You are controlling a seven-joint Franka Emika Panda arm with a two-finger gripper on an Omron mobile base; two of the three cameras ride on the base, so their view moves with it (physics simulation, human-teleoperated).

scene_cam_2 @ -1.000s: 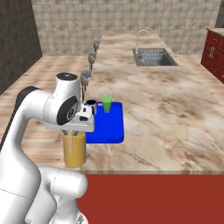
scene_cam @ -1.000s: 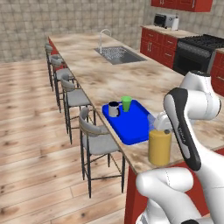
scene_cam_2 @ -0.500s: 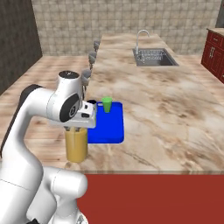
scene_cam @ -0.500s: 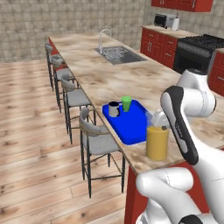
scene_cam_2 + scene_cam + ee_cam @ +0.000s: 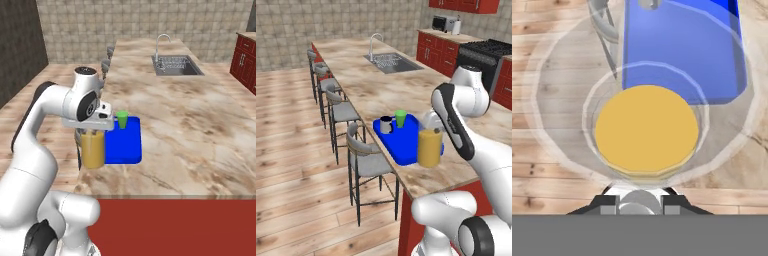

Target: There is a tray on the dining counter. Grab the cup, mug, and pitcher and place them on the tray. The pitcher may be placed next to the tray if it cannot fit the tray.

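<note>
The arm is folded at the elbow with the wrist turned downward, and the gripper (image 5: 93, 131) has its jaws closed on the pitcher (image 5: 93, 149).

Grey-seated stools (image 5: 343, 111) line the island, a sink (image 5: 392, 62) beyond, microwave (image 5: 445, 23) and stove (image 5: 487, 48) behind.

Long beige-brown veined marble dining counter (image 5: 381, 85) with red base.
A bright blue shallow rectangular tray (image 5: 403, 142) lies near its edge.
</note>
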